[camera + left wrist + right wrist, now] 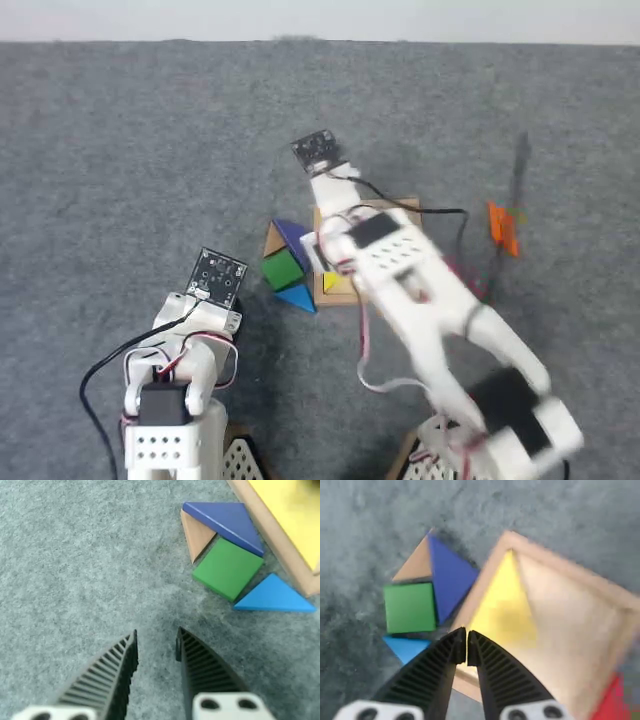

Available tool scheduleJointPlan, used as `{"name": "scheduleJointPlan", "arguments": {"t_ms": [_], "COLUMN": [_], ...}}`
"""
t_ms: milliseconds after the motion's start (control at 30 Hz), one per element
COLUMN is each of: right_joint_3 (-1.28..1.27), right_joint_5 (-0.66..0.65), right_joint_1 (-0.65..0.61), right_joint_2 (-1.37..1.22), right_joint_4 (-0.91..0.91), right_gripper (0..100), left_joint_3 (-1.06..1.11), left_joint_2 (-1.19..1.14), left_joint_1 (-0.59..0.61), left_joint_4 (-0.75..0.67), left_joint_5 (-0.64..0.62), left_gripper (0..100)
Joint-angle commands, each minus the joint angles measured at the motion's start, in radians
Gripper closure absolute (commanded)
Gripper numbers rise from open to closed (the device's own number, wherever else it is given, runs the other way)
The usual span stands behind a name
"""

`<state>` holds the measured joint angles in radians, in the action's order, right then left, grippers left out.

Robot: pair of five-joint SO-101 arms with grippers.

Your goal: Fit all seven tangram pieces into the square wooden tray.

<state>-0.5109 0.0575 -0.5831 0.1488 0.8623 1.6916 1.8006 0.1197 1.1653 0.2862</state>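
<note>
The square wooden tray lies on grey carpet with a yellow triangle inside, against its rim. My right gripper hangs shut and empty over that rim, by the yellow piece. Just outside the tray sit a dark blue triangle, a tan triangle, a green square and a light blue triangle. My left gripper is open over bare carpet, short of the green square and light blue triangle. The right arm covers most of the tray from above.
A red piece lies past the tray's corner. An orange piece lies on the carpet right of the tray. Carpet stretches open to the left and far side.
</note>
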Motion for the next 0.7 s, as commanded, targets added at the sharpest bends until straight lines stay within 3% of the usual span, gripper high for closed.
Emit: {"name": "scheduleJointPlan", "arguments": {"t_ms": [0, 67, 233, 667], "right_joint_3": [0.002, -0.005, -0.046, -0.127], "right_joint_5": [-0.109, -0.126, -0.216, -0.247], "right_joint_1": [0.153, 0.243, 0.421, 0.437], "right_joint_2": [0.343, 0.417, 0.392, -0.036], "right_joint_4": [0.168, 0.259, 0.386, 0.186], "right_gripper": [99.1, 96.8, 79.5, 75.4], "left_joint_3": [-0.008, -0.008, -0.008, -0.008], "left_joint_2": [0.015, 0.015, 0.015, 0.015], "left_joint_1": [0.005, 0.005, 0.005, 0.005], "left_joint_4": [-0.014, -0.014, -0.014, -0.014], "left_joint_5": [0.005, 0.005, 0.005, 0.005], "left_gripper": [87, 87, 87, 87]}}
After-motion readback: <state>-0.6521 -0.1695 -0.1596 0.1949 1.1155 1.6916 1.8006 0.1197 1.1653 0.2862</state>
